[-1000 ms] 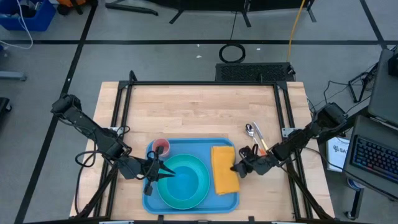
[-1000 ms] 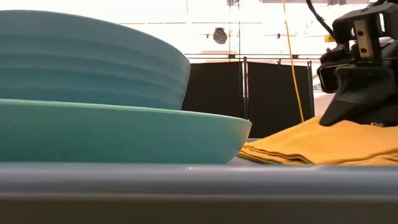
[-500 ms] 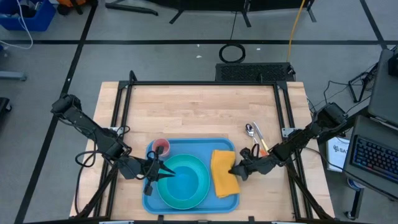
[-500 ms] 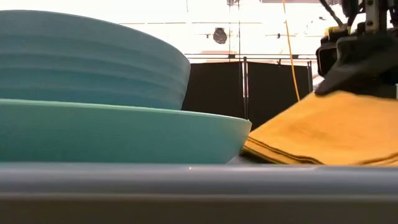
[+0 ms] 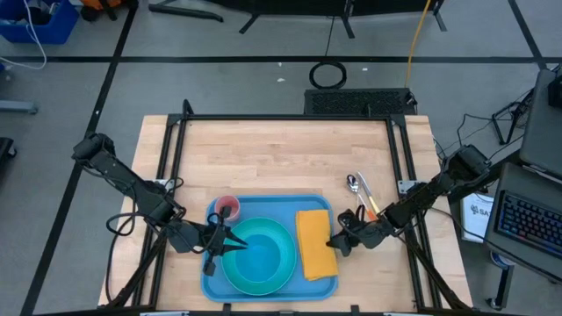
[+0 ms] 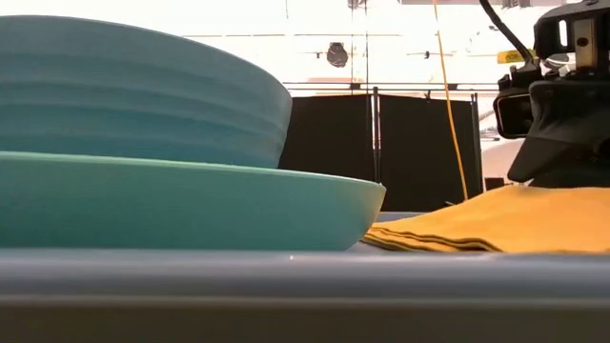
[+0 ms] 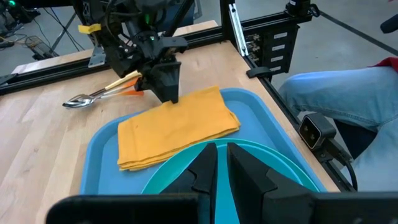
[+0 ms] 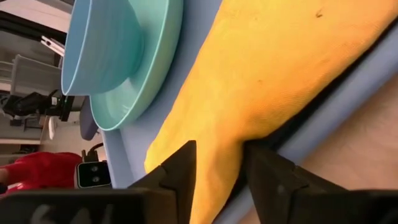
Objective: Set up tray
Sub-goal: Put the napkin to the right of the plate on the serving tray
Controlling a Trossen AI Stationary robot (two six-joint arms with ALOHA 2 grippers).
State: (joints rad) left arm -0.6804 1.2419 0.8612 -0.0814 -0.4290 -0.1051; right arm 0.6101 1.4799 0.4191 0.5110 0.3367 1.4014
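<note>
The blue tray (image 5: 272,209) lies at the table's near middle. On it a cyan plate (image 5: 286,265) carries a blue bowl (image 6: 143,86). A folded yellow napkin (image 5: 314,244) lies flat on the tray's right part, its right edge on the rim. My right gripper (image 5: 332,243) stands open at that right edge. My left gripper (image 5: 239,247) hovers over the left rim of the plate and bowl, its fingers (image 7: 208,168) a narrow slit apart with nothing seen between them. My right gripper comes slanting down from the table's right. The napkin's right edge (image 8: 219,134) runs between its two spread fingers (image 8: 180,171). I cannot tell whether either finger touches the cloth. The napkin lies flat on the tray, slack.
A small cup with a red inside (image 5: 226,208) stands in the tray's far left corner. A spoon (image 5: 353,183) and orange-handled utensils (image 5: 369,202) lie on the wood right of the tray. A black frame (image 5: 290,118) rings the table. A person's leg (image 7: 348,99) is by the near edge.
My right gripper raised the napkin's right edge, then came back down with it. That edge, tilted up half a second ago, now lies flat on the tray, and the napkin sits straighter and slightly farther left.
</note>
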